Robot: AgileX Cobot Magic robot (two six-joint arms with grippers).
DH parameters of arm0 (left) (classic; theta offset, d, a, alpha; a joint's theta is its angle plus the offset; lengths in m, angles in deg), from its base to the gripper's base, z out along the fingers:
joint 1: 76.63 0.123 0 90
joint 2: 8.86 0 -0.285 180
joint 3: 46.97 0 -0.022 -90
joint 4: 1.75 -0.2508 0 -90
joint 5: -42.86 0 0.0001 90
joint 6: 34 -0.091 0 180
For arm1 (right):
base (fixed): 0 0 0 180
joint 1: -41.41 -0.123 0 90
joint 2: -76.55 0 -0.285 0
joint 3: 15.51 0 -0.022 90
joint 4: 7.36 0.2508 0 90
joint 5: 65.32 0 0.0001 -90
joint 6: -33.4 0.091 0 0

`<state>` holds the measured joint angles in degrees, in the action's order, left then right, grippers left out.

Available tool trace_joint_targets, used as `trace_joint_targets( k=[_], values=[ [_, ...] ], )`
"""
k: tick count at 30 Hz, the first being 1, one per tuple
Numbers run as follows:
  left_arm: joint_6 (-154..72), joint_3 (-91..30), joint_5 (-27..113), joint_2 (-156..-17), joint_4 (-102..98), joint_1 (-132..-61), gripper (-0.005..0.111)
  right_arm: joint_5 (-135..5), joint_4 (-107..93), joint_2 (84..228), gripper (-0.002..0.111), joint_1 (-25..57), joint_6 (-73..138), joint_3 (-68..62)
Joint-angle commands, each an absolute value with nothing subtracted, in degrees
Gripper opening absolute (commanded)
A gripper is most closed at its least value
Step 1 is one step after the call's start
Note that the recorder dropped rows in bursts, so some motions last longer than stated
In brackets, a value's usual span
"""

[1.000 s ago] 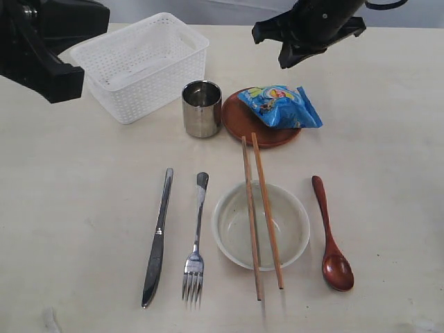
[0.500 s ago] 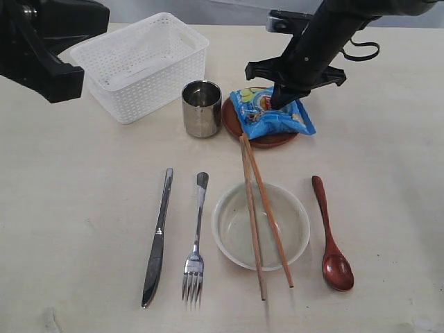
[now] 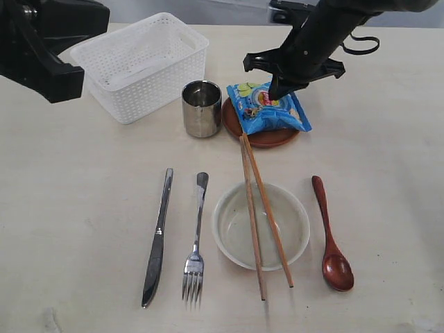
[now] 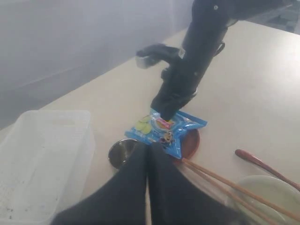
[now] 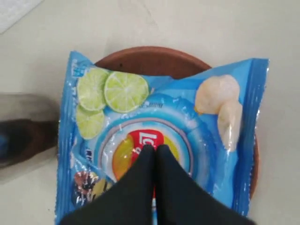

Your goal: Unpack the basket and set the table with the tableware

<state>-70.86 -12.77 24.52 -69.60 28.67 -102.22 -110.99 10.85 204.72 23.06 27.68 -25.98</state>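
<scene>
Setting nearly complete; one stray item is occupying the saucer.
The basket (image 3: 149, 97) is sitting apparently empty at 11 o'clock on the table (image 3: 83, 208). The knife (image 3: 158, 236), fork (image 3: 197, 236), bowl (image 3: 216, 229) with chopsticks (image 3: 253, 208) across it, spoon (image 3: 329, 236), cup (image 3: 201, 111) and saucer (image 3: 239, 125) are lying out. The right gripper (image 5: 155, 150) is just above the bag (image 3: 267, 109) on the saucer at the bowl's 12 o'clock, jaws closed. The left gripper (image 4: 149, 157) is hovering closed and empty.

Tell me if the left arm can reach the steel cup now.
Probably yes: the steel cup stands uncovered beside the basket; the right gripper hovers above the snack bag nearby. The left gripper is shut, though.
</scene>
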Motion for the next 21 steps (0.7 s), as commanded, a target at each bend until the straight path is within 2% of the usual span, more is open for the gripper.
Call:
trace_joint_targets(
  k=[1,5,7,14,18,21],
  values=[
    [-70.99,-12.56,24.92,-69.27,28.45,-102.03,0.0,-110.81,10.76,199.99,0.0,23.13,27.62,-26.1],
    [-70.99,-12.56,24.92,-69.27,28.45,-102.03,0.0,-113.81,8.68,195.87,0.0,23.13,27.21,-25.45],
    [-70.75,-12.47,24.28,-69.27,28.45,-102.03,0.0,-111.74,8.18,191.27,0.0,23.13,26.97,-19.86],
    [-68.73,1.81,36.96,-55.1,28.64,-101.99,0.0,-91.59,7.82,155.17,0.0,23.13,28.17,22.02],
    [-67.79,7.58,40.92,-50.96,28.64,-101.99,0.0,-85.53,8.13,140.89,0.0,23.13,29.78,33.22],
    [-67.79,8.68,40.87,-50.36,28.64,-101.99,0.0,-91.14,8.91,136.33,0.001,23.13,31.8,35.13]
  ],
)
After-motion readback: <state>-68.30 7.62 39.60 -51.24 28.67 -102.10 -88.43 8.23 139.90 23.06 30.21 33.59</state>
